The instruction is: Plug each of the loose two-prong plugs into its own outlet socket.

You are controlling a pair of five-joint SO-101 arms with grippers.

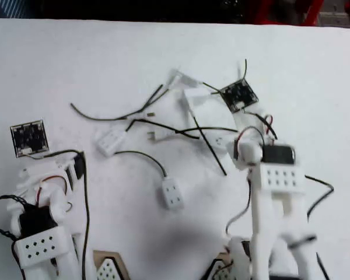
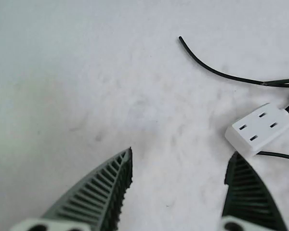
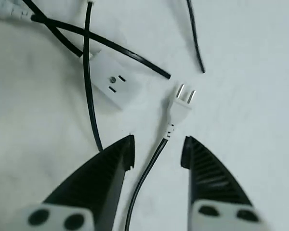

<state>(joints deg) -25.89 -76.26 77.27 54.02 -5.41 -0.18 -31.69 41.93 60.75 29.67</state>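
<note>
Right gripper was open, jaws spread and holding nothing. The plug lay flat on the table, just ahead of the gap between the jaws. Plug taken as reference for all positions below. Its long axis ran nearly in line with the gap. The prongs were at the end away from the gripper, and its cord trailed back from the other end, passing between the two jaws without touching either. The nearest socket sat just beside the plug, off to one side of the prong end and apart from it, with its slotted face up. The prongs pointed past the socket, not at it. Two black cords crossed on the side of the socket away from the plug, and one of them ended in a loose tip near the prongs. Left gripper was also open and empty, well apart from the plug. A second socket lay close beside one of its fingers, and no plug lay near it. Judgement: the right arm was the nearer by far and already lined up along the plug's axis. A short advance along that axis should put the jaws on either side of the plug body. After the grasp the plug would need turning sideways toward the socket. Risk noted: closing too early would catch only the thin cord, not the body.
</note>
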